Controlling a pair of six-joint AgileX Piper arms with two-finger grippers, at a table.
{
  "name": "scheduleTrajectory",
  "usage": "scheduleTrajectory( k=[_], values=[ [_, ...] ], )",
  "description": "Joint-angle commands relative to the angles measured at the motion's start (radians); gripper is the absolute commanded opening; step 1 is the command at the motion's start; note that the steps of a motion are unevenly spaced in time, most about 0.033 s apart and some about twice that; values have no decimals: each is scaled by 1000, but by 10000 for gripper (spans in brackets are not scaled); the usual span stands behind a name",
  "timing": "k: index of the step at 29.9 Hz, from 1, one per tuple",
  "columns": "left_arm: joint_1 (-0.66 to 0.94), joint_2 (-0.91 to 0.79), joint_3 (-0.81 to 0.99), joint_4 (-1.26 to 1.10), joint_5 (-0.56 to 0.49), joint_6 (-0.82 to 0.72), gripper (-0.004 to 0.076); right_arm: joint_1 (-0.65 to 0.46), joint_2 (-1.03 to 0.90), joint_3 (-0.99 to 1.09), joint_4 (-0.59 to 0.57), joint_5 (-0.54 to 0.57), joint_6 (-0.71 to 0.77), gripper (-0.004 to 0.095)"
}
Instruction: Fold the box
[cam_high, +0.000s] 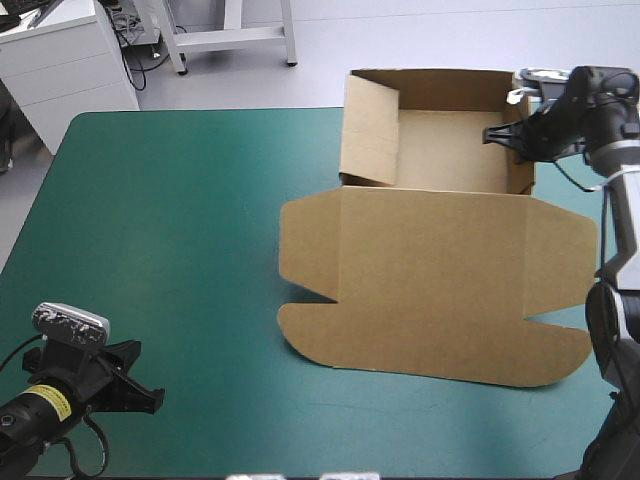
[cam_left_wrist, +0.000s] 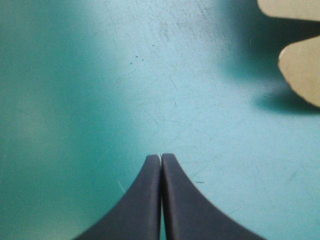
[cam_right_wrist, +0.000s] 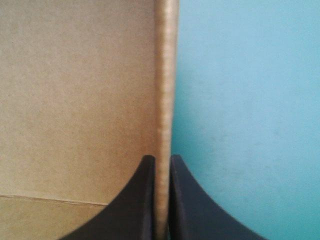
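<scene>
High view: right gripper (cam_high: 497, 133) clamps the box (cam_high: 430, 280) wall's top edge.

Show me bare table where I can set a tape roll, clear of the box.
Widest: teal-green cover between the table's left edge and the box, far edge down to the left gripper. Narrower band along the near edge. Crowded: far right, right gripper on the box wall.

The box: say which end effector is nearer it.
Right. The right end effector is shut on the right wall of the box; the left end effector, shut, is over the teal-green cover by its near-left corner, clear of the board.
</scene>
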Motion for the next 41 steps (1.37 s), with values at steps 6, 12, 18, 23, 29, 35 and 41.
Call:
scheduleTrajectory(
  k=[6, 12, 18, 23, 29, 35, 41],
  values=[
    [-3, 6, -22, -1, -65, -2, -27, -260, -56, -33, 7, 3, -44, -23],
    [-3, 6, -22, 1, -67, -2, -32, -399, -38, -33, -6, 2, -50, -23],
    [-3, 6, -22, 1, -83, -2, -32, -477, -17, -33, -18, 2, -50, -23],
    [-3, 6, -22, 1, -99, -2, -32, -490, 10, -33, -115, -5, -50, -23],
    [-3, 6, -22, 1, -101, -1, -32, -507, 60, -33, -166, -7, -54, -13],
    [-3, 6, -22, 1, -97, -1, -32, -529, 106, -33, -153, 3, -54, 159],
    [-3, 6, -22, 1, -98, -1, -32, -542, 119, -33, -119, 2, -54, 606]
  ],
)
